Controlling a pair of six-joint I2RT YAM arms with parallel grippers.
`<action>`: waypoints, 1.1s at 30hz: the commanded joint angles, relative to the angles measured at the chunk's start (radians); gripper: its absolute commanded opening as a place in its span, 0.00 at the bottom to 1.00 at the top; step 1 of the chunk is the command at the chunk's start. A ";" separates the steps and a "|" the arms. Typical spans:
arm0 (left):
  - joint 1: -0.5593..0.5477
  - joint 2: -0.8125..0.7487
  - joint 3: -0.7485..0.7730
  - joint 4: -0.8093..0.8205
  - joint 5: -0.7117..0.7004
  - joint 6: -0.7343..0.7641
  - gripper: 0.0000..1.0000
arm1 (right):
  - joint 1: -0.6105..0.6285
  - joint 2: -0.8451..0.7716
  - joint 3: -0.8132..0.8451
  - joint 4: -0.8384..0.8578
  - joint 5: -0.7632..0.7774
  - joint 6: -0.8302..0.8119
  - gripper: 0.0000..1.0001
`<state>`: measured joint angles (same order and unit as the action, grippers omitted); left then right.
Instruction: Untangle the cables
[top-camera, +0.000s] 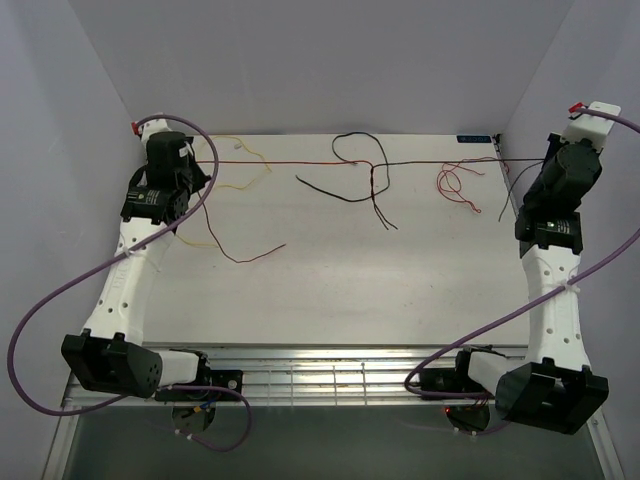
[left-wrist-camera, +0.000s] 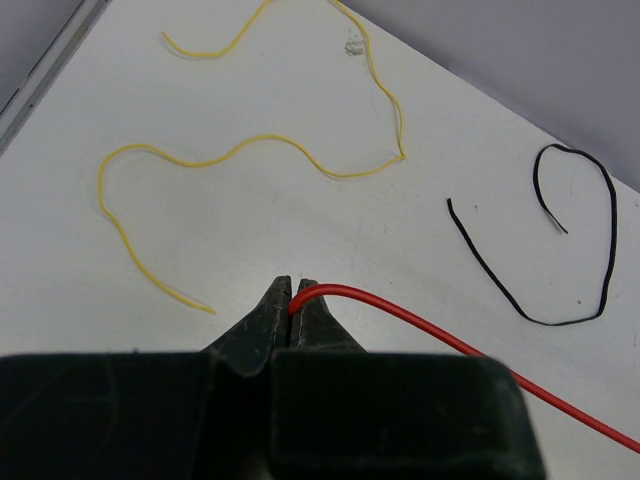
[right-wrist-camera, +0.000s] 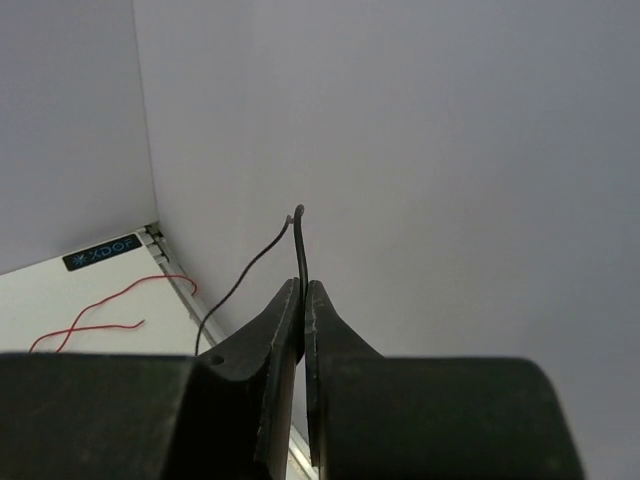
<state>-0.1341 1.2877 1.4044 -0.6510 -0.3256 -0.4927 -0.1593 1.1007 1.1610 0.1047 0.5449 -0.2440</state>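
Observation:
My left gripper (top-camera: 205, 166) at the far left is shut on one end of a thin red cable (left-wrist-camera: 420, 318), its fingertips (left-wrist-camera: 294, 298) closed. The red cable (top-camera: 290, 164) runs taut to the right into a knot (top-camera: 375, 172) with a black cable (top-camera: 345, 150). From there a black line (top-camera: 460, 163) runs taut to my right gripper (top-camera: 540, 170) at the far right, which is raised and shut on a black cable (right-wrist-camera: 301, 250). A yellow cable (left-wrist-camera: 250, 150) lies loose by the left gripper. A red curl (top-camera: 458, 185) lies at the right.
A dark red wire (top-camera: 250, 255) lies left of centre. A loose black piece (left-wrist-camera: 580, 240) lies on the table in the left wrist view. The pale grey side walls stand close to both grippers. A dark label (right-wrist-camera: 100, 252) sits on the far table edge.

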 joint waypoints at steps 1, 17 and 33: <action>0.053 -0.011 0.054 -0.021 -0.055 0.020 0.00 | -0.075 -0.024 0.072 0.004 -0.003 -0.028 0.08; 0.231 0.010 0.044 -0.018 0.103 0.014 0.00 | -0.218 -0.002 0.124 -0.040 -0.259 -0.068 0.08; 0.229 -0.074 0.031 0.103 0.535 0.036 0.00 | -0.045 -0.096 0.226 -0.085 -1.132 0.198 0.08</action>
<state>0.0998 1.2766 1.4288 -0.5976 0.1020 -0.4603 -0.2855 1.0389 1.3441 -0.0261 -0.4049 -0.1070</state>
